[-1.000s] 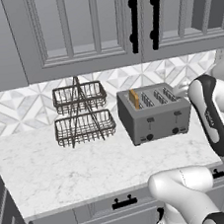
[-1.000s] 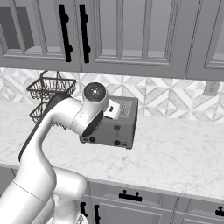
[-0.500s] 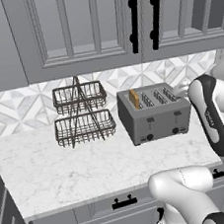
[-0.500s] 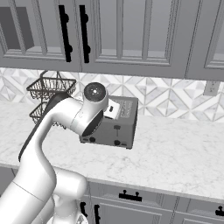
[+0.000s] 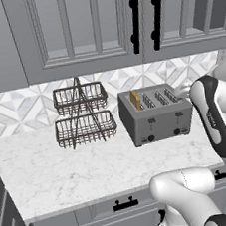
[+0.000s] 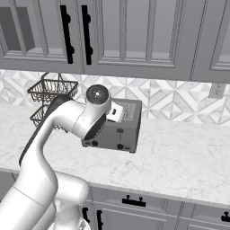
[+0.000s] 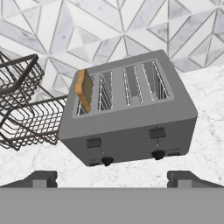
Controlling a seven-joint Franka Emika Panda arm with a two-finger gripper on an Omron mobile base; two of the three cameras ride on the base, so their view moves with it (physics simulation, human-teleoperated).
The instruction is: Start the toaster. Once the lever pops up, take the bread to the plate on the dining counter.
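Here the boxy grey metal toaster (image 7: 129, 118) sits on the speckled marble counter (image 5: 67, 175), the tan bread (image 7: 84, 90) standing up out of its leftmost slot. Beside it, the two-tier wire basket (image 5: 82, 114). The gripper (image 7: 112, 177) hangs spread open, holding nothing.

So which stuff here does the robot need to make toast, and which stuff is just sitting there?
Needed for the job:
- the toaster, grey, on the counter
- the bread, sticking up from the toaster's end slot nearest the rack
- the gripper, apart from the toaster, facing its front

Just sitting there:
- the wire basket rack, beside the toaster
- the cabinets above

The plate is not in view.
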